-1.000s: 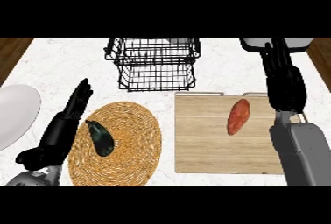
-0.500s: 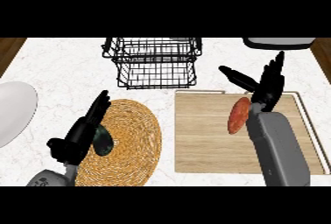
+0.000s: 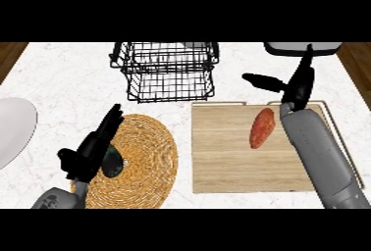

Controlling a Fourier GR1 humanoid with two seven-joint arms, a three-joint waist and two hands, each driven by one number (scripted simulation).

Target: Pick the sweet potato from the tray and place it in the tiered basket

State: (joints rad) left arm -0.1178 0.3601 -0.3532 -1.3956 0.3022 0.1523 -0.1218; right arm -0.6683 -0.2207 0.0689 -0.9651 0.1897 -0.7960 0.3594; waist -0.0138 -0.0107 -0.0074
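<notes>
1 sweet potato (image 3: 261, 128) was seen lying on the tray (image 3: 225, 166), untouched, just below and left of the right hand (image 3: 296, 88), whose fingers (image 3: 306, 61) were spread straight. The left hand (image 3: 91, 149) was held open over the woven mat (image 3: 148, 157).

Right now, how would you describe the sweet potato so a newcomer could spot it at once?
Find the pale wooden tray at the counter's right, in front of the black wire tiered basket. Near its middle, beside the right hand's grey forearm, lies the sweet potato. It is the only orange-red, elongated thing; the dark vegetable lies on the woven mat.
</notes>
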